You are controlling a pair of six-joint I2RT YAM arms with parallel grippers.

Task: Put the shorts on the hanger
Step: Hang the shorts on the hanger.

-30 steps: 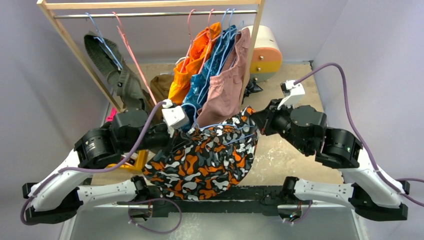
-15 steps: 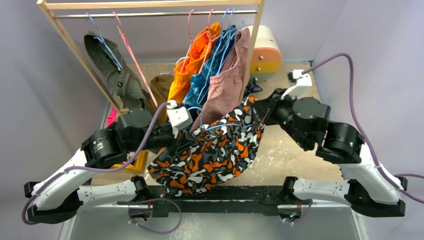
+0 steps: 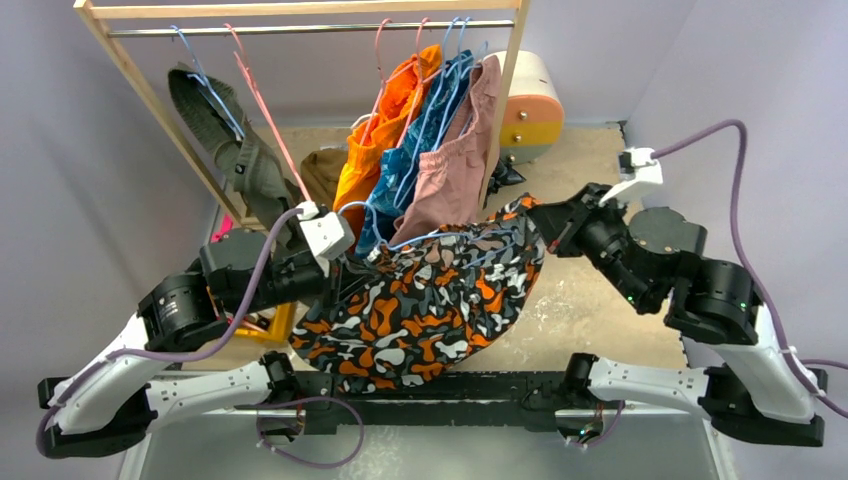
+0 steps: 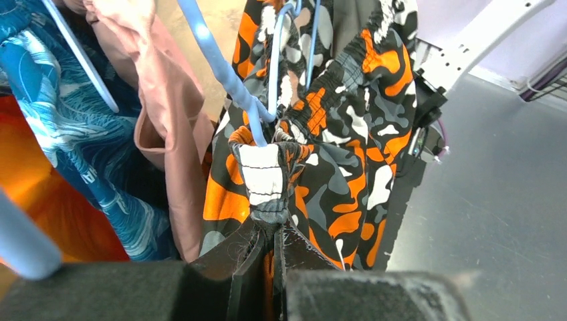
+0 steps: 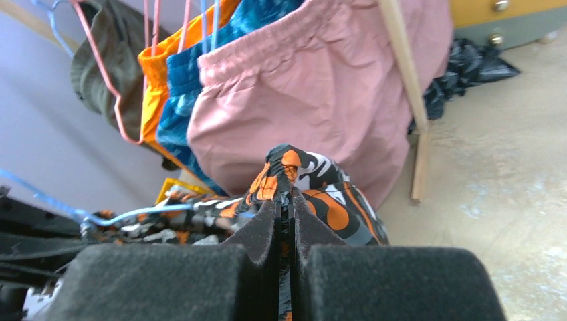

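As the arms draw apart, the camouflage shorts (image 3: pixel 420 310), already a broad sheet strung between them, are drawn slightly wider. The right arm has swung outward to the right and the left gripper has barely moved since a second ago.

Left gripper (image 4: pixel 267 224): clenched on a bunched fold of the elastic waistband. Right gripper (image 5: pixel 286 200): clamped tight on the opposite waistband edge, with a knot of print poking up above the pads.

The shorts hang in mid-air in front of the clothes rail (image 3: pixel 300 29), just below the dusty-pink shorts (image 5: pixel 301 87) and clear of the floor.

The light-blue wire hanger (image 4: pixel 227 77) runs down into the waistband beside the left pinch, and its thin wires lie across the top of the fabric in the overhead view. Whether both shoulders sit inside the band cannot be told.

Judgement: the stretch is opening the waist over the hanger's span. The seating step is under way and the hanger is not yet on the rail. Risk: the taut elastic slips from a pinch, or the wire pops out.
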